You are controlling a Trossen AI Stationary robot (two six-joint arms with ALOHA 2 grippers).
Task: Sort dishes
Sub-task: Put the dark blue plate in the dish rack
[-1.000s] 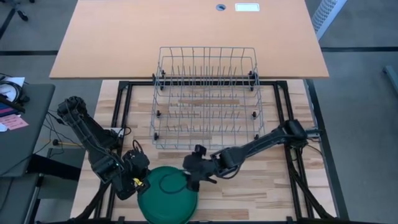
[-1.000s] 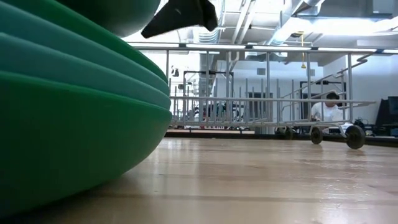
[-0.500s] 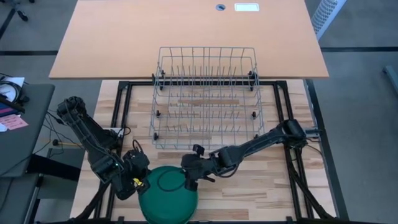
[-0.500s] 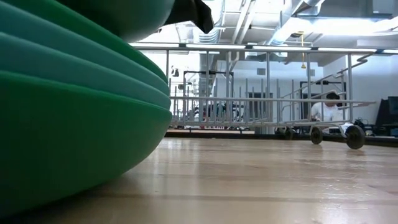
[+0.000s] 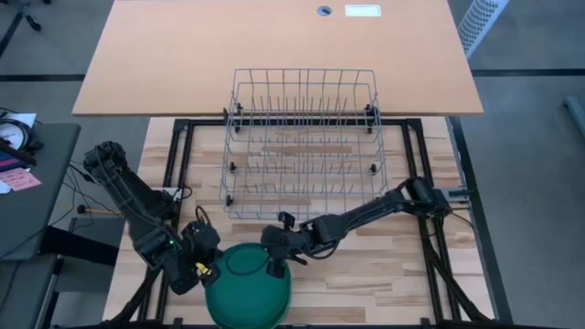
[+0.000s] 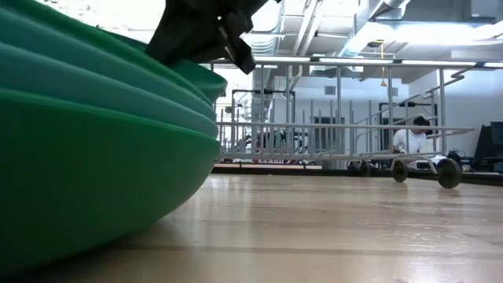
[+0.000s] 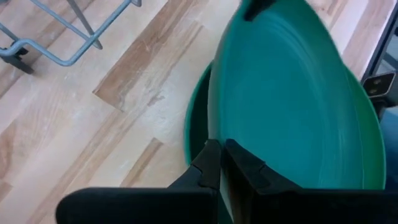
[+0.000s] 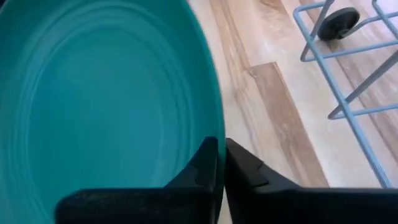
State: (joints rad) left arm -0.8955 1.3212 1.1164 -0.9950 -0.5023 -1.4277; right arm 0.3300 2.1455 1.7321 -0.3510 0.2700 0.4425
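My right gripper pinches the top plate's right rim, ready to lift. My left gripper clamps its left rim, steadying the stack

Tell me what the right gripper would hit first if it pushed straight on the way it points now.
Judging by the high view, the right gripper, shut on the top plate's rim, points across the plate stack toward the left gripper on the opposite rim. It would likely meet that gripper first, though depth is unclear.

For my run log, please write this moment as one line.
stage: picking top plate | right end effector: shut on top plate rim | left end effector: shut on the rim opposite | wire rack: holds no plates
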